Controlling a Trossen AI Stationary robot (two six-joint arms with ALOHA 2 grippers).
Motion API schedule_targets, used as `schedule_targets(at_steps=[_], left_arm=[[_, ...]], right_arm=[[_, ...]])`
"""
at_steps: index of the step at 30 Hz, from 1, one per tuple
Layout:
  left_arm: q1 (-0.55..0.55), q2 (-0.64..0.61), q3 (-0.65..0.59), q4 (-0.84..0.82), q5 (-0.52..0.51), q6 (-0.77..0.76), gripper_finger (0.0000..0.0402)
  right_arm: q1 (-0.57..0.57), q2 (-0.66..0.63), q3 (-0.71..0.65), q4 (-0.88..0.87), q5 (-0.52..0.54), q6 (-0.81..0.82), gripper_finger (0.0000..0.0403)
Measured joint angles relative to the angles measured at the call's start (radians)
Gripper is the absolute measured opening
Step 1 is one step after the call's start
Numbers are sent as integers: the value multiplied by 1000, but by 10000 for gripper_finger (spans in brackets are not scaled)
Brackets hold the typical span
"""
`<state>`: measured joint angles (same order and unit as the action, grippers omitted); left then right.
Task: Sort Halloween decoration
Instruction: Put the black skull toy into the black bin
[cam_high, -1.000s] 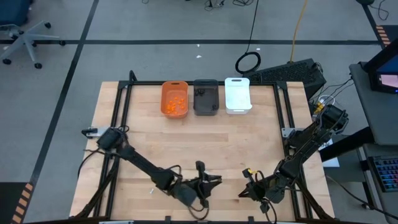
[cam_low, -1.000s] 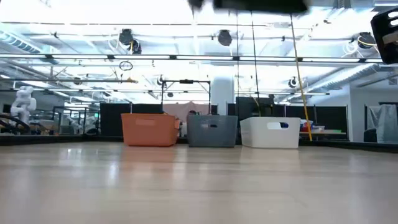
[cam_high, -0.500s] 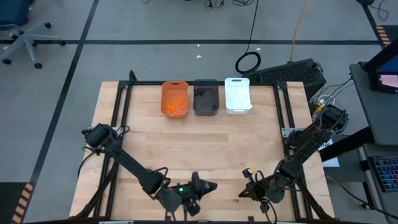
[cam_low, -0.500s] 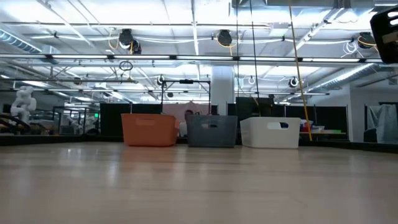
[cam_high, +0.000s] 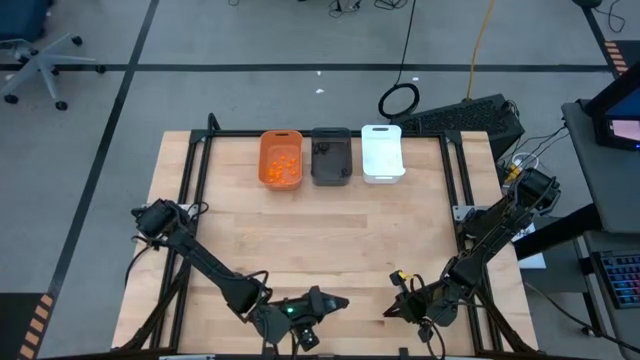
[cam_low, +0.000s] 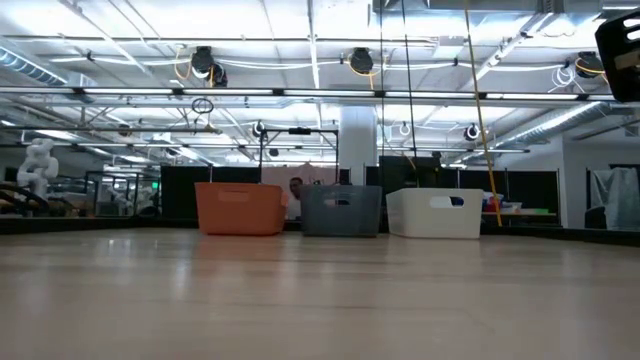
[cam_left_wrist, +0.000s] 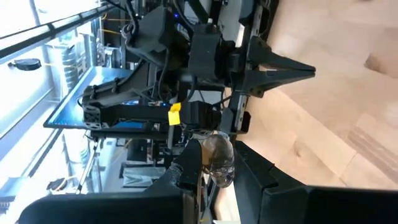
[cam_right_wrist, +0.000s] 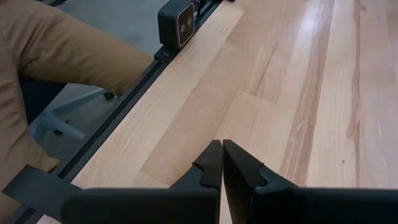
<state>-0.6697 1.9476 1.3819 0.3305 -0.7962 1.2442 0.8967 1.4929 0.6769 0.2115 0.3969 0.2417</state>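
Left gripper (cam_high: 318, 318) near table's front edge, pinching a small pale piece (cam_left_wrist: 217, 158) (blurred), right gripper (cam_right_wrist: 222, 163) closed empty.

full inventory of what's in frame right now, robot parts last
orange bin: 1, orange, far edge of table, leftmost of three, orange pieces inside
grey bin: 1, dark grey, middle of the row, contents not clear
white bin: 1, white, rightmost of the row
table: 1, light wood, black frame
cable coil: 1, black, on the floor beyond the table
office chair: 1, dark, floor at far left
person's leg: 1, tan trousers, beside the table in the right wrist view
left gripper: 1, dark, near table edge, centre
right gripper: 1, dark, shut, near edge on the right
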Motion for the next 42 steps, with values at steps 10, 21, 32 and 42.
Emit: schedule_targets(at_steps=[10, 21, 32, 42], left_arm=[[-1, 0, 0, 0, 2, -10, 51], [-1, 0, 0, 48, 2, -417, 51], [-7, 0, 0, 89, 2, -931, 51], [1, 0, 0, 99, -29, -1463, 51]], right_arm=[[0, 0, 0, 0, 0, 0, 0], [0, 0, 0, 0, 0, 0, 0], [-3, 0, 0, 0, 27, 0, 0], [-8, 0, 0, 0, 27, 0, 0]])
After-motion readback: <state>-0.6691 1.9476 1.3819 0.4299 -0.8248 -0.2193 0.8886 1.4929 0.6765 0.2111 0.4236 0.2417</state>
